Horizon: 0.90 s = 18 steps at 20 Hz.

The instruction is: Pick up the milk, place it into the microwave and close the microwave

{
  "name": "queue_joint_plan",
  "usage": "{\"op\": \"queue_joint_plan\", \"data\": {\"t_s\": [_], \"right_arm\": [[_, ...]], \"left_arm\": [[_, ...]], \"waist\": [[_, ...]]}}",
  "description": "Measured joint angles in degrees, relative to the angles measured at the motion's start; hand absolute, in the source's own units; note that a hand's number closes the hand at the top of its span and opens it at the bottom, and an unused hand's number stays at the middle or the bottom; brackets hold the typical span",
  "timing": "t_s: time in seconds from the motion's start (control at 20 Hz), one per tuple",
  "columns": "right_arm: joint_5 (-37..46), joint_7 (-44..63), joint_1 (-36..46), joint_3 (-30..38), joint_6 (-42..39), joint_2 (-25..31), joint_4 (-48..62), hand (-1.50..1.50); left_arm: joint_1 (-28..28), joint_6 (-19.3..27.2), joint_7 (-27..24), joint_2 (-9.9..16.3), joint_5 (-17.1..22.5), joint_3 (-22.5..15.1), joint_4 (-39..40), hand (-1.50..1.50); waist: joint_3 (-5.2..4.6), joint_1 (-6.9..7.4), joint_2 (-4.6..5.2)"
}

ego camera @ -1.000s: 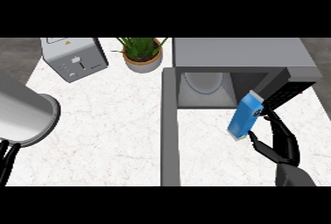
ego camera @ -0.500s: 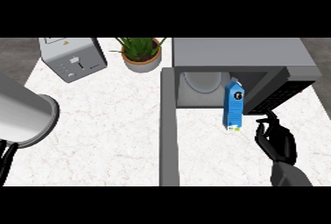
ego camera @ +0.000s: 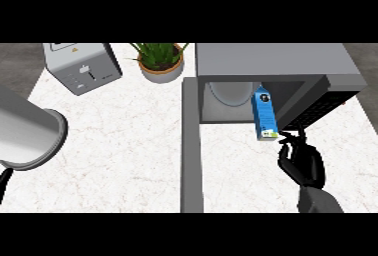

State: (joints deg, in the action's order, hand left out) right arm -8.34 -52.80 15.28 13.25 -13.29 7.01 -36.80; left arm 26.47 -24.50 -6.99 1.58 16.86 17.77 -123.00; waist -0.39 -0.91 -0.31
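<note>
Found the right hand (ego camera: 301, 161) low in the head view, pointed up toward the appliance. Could not tell whether spread, closed, or clamped on anything; came up just beside the lower corner of the milk (ego camera: 264, 114), but contact could not be made out.

Saw the milk just ahead of the hand and slightly to its left: a blue carton, tilted a little, base at the front lip of the microwave (ego camera: 275, 61), top leaning into the cavity. Judged it only partly in, not yet set down well inside.

Beyond the carton, noted the open cavity, holding nothing but a pale round turntable (ego camera: 230, 93) at its back left. Took the long grey panel (ego camera: 190, 150), well left of the hand and running toward the robot, for the open door, seen edge-on.

Reckoned the pick-up done and the placing nearly so. Left to do: push or seat the carton deeper, withdraw, swing the door shut.

Far left of the hand, made out a large grey cylinder, the left hand almost out of view. Up and far left: a toaster (ego camera: 83, 67) and a potted plant (ego camera: 159, 61).
</note>
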Motion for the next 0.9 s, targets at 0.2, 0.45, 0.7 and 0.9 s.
{"op": "queue_joint_plan", "data": {"t_s": [0.2,0.45,0.7,0.9], "right_arm": [[1.0,4.2,-3.1,-4.1,0.2,-2.4,-8.0,1.50],[2.0,12.3,-9.9,-11.4,2.9,-5.3,-24.3,1.50],[-0.1,21.9,-19.1,-20.8,9.1,-6.5,-42.3,1.50],[-0.9,29.4,-23.1,-26.5,15.7,-6.8,-53.0,1.50]], "left_arm": [[0.6,-0.8,-1.0,0.2,0.7,1.4,0.8,-1.50],[1.7,-2.5,-1.9,0.5,2.3,3.1,1.4,-1.50],[0.9,-3.5,-2.0,0.8,3.3,4.0,2.7,-1.50],[1.3,-4.5,-1.5,0.7,4.1,4.7,2.6,-1.50]], "waist": [[0.17,-0.14,0.01],[0.23,0.07,-0.15],[0.28,0.27,-0.06],[0.33,0.64,0.07]]}}
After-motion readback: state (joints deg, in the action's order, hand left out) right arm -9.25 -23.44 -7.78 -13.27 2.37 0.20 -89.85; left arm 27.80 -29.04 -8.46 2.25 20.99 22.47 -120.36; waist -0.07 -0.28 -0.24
